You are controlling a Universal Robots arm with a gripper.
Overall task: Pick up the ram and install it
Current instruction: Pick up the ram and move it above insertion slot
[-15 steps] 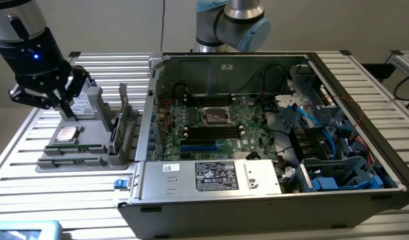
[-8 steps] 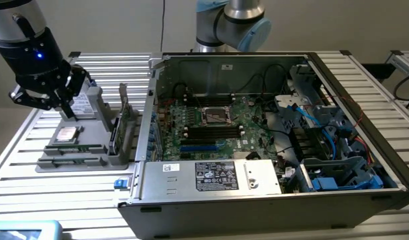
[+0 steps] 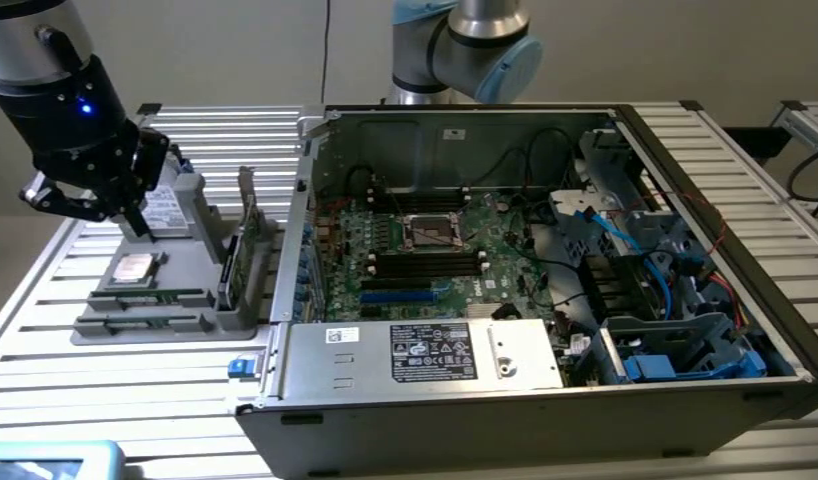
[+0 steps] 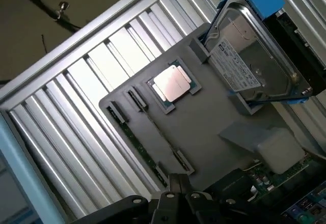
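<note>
1. Over on the exterior view's left, the black gripper [image 3: 132,215] hangs above the flat grey parts tray [image 3: 182,325], which sits on the slatted aluminium table [image 3: 62,380].
2. The fingers [image 4: 173,183] are pressed together with nothing between them. No pinch on anything here.
3. And there's the ram [image 3: 153,297], a slim green circuit-board stick. It stands on its long edge in its holder along the near side of the tray, with a clip at each end.
4. From the wrist view the ram [image 4: 133,138] runs as a long thin strip across the tray, near the fingertips but apart from them.
5. Neighbours on the tray: a square silver processor chip [image 4: 173,84] sits just beyond the ram. A silver boxy hard drive [image 4: 254,56] stands in a blue bracket at the far end, and a taller green expansion card [image 3: 242,240] stands on edge at the tray's right side.
6. To the right, the open black computer case [image 3: 516,420] lies with its green motherboard [image 3: 503,260] exposed, well apart from the gripper.
7. Step in hand, by the look of it: the approach to the pick, with the ram untouched in its holder.
8. A grasp here would call for spread fingers squared across the stick's narrow width and centred between the two clips. It should also keep clear of the processor chip.
</note>
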